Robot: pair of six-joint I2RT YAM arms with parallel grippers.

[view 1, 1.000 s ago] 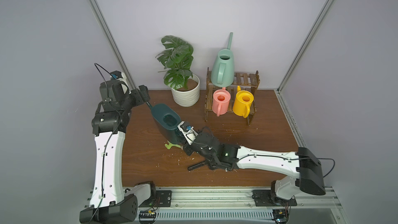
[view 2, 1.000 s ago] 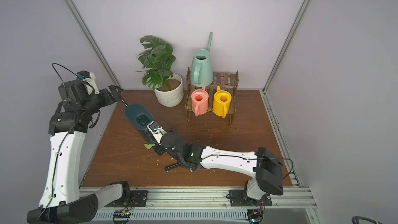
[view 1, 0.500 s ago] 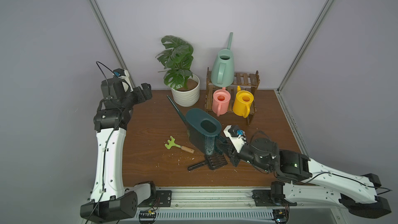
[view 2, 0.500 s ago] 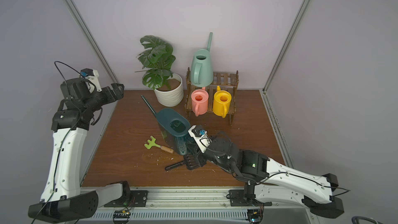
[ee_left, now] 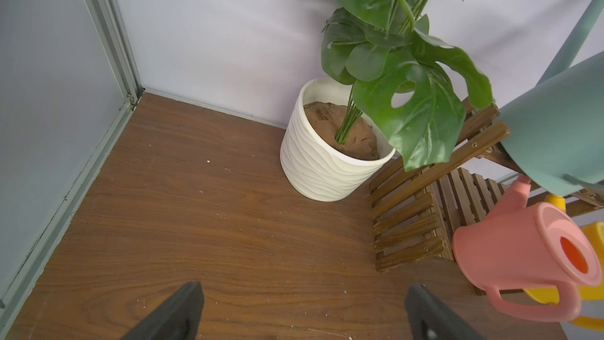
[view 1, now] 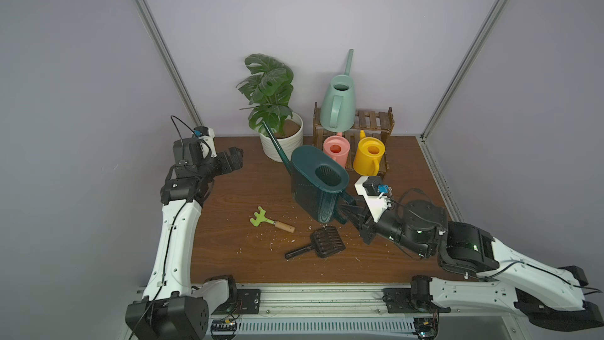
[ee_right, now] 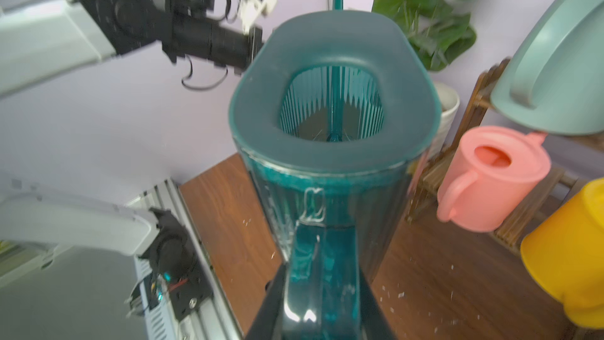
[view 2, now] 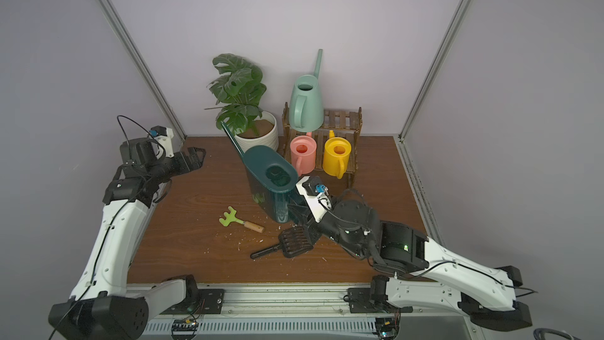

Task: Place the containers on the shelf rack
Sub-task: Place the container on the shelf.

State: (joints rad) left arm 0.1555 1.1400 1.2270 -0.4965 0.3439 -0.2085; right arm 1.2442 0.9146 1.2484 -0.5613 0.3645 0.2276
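Even, diffuse light casting only faint shadows on the tabletop (view 1: 228,191) — both top views sharp, the right wrist view blurred and bowed at its edges, with glare on the handle of the teal can (ee_right: 327,178).

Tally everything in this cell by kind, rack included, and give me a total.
Watering cans: 4 (pink can, yellow can, sage-green can, dark teal can)
Shelf rack: 1
Potted plant: 1
Hand tools: 2 (green rake, black scoop)
Total: 8
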